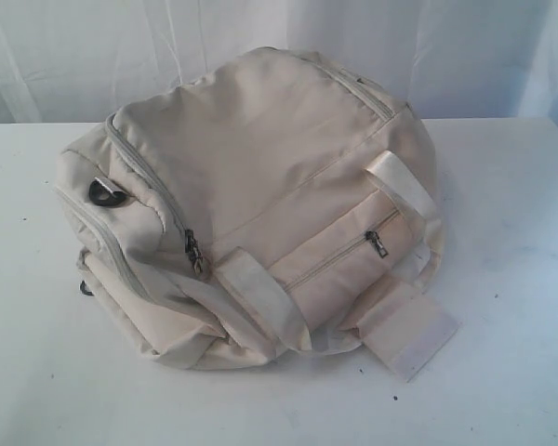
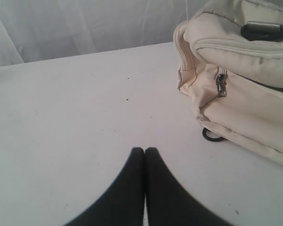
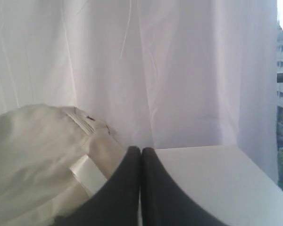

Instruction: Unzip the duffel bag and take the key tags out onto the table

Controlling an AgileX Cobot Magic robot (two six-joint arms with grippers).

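**Bag zipped, both hands empty**

The duffel bag [image 1: 260, 186] lies mid-way across the worktop [image 1: 502, 372], nearer its far edge. Its zips look closed, so the key tags are presumably inside, unseen. The left hand [image 2: 145, 153] hovers pinched tight over bare worktop, well short of the bag's end. The right hand [image 3: 141, 151], likewise pinched and empty, waits beside the bag's handle side.

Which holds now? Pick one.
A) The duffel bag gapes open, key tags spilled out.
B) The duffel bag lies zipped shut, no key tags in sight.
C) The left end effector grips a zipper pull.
B: the duffel bag lies on the table with its zippers closed, no key tags show, and the left end effector is shut over bare table.
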